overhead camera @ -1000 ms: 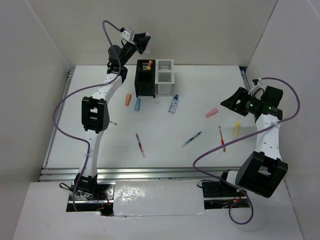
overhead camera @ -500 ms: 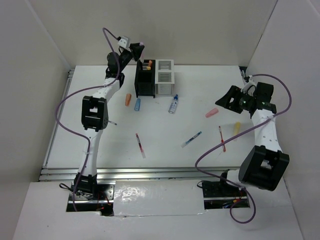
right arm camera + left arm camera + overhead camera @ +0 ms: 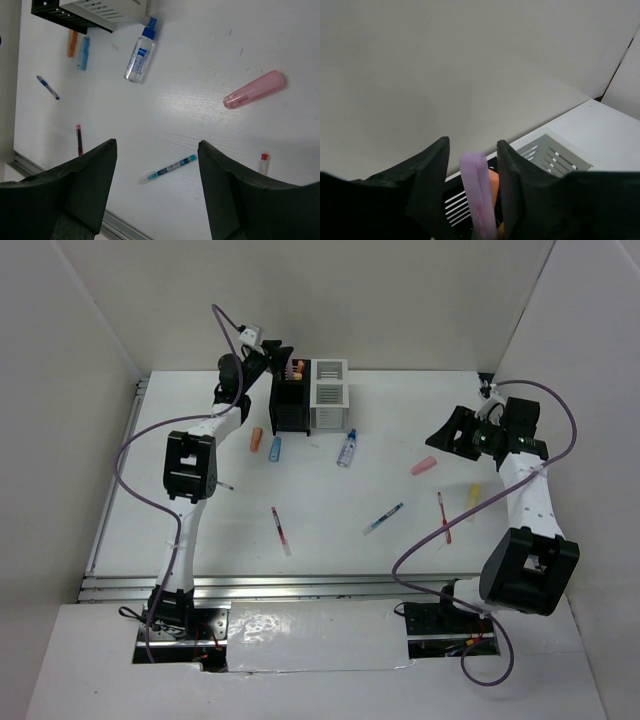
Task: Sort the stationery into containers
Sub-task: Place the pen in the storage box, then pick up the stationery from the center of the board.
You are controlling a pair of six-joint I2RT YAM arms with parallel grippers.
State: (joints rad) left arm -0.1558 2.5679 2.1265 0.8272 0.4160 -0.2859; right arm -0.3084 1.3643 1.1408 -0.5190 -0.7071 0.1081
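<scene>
My left gripper (image 3: pixel 279 354) hangs over the black container (image 3: pixel 290 405), which is joined to the white container (image 3: pixel 329 392). A purple marker (image 3: pixel 478 195) stands blurred between the parted fingers with a gap on its left side. Its lower end is inside the black container (image 3: pixel 455 207), next to an orange marker (image 3: pixel 493 182). My right gripper (image 3: pixel 447 436) is open and empty above the table, near a pink marker (image 3: pixel 424 465). In the right wrist view, a blue pen (image 3: pixel 168 168) lies below the right gripper (image 3: pixel 157 150) and the pink marker (image 3: pixel 254 89) lies nearer the gripper.
Loose on the table are a clear blue-capped tube (image 3: pixel 347 448), an orange marker (image 3: pixel 257 439), a blue marker (image 3: pixel 275 448), a yellow marker (image 3: pixel 473 498), two red pens (image 3: pixel 443 517) (image 3: pixel 281 531) and two blue pens (image 3: pixel 383 518). White walls enclose the table.
The left gripper came down and forward over the black container, and its jaws have spread off the purple marker. The right gripper shifted a little toward the back left.
</scene>
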